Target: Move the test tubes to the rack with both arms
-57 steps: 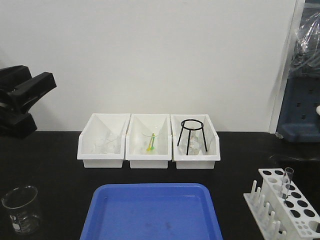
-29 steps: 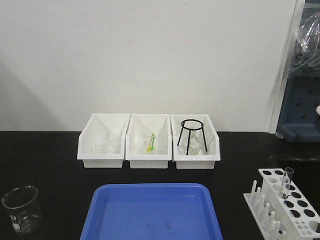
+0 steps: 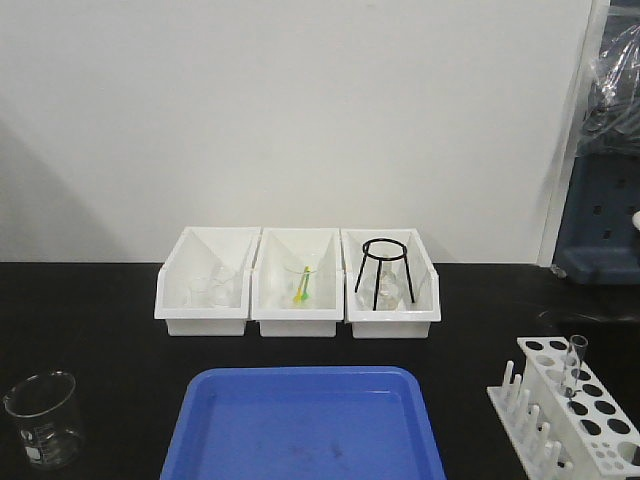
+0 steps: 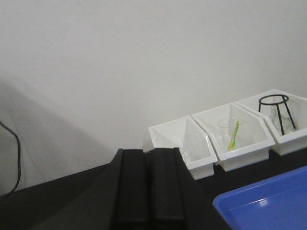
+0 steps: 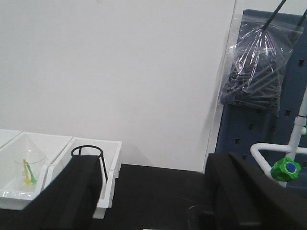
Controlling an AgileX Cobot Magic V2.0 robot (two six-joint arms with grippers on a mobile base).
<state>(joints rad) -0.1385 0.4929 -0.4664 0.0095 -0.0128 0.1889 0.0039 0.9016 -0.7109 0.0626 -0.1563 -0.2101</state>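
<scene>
At bench right, front view: one test tube stands upright in a hole of the rack, which is cut off by the frame edge. No other tubes are visible.

Handling, by judgement: thin glass, light, stiff, slick, fragile. Best grip is mid-to-upper shaft, gentle squeeze, kept vertical.

Left gripper: fingers pressed together, nothing between. Right gripper: fingers spread wide, empty.

Hard to make out: contents of the bins, clear glassware approx. only. Both arms are outside front view.
</scene>
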